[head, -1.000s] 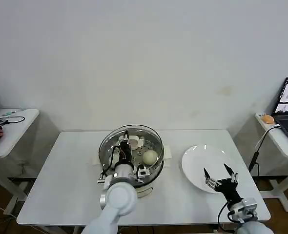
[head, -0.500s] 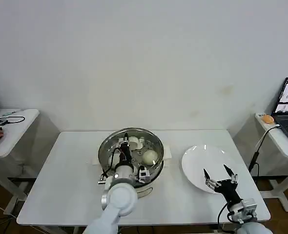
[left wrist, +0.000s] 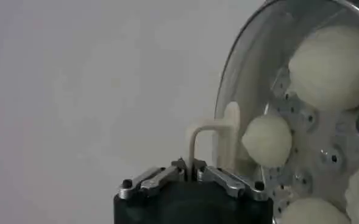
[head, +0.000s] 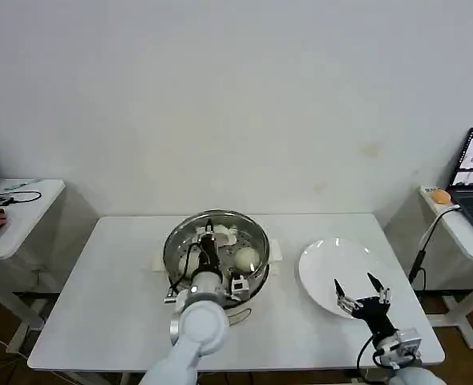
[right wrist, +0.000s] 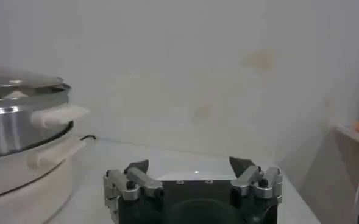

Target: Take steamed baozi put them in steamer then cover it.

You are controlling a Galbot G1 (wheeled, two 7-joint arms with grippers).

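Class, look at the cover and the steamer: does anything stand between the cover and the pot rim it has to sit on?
Nothing visible does. The left gripper grips the cover by its handle, over the steamer; the steamed baozi lie low inside. The right gripper hangs open over the white plate.

steamer (head: 256, 269): shiny steel pot sitting upright on a pale base, mid-worktop (head: 100, 305). cover (left wrist: 252, 55): clear glass lid, metal rim, held over the steamer rim; its whitish handle (left wrist: 205, 143) is in the left gripper. steamed baozi (head: 246, 258): off-white buns showing through the glass, sitting on the perforated tray inside the steamer.
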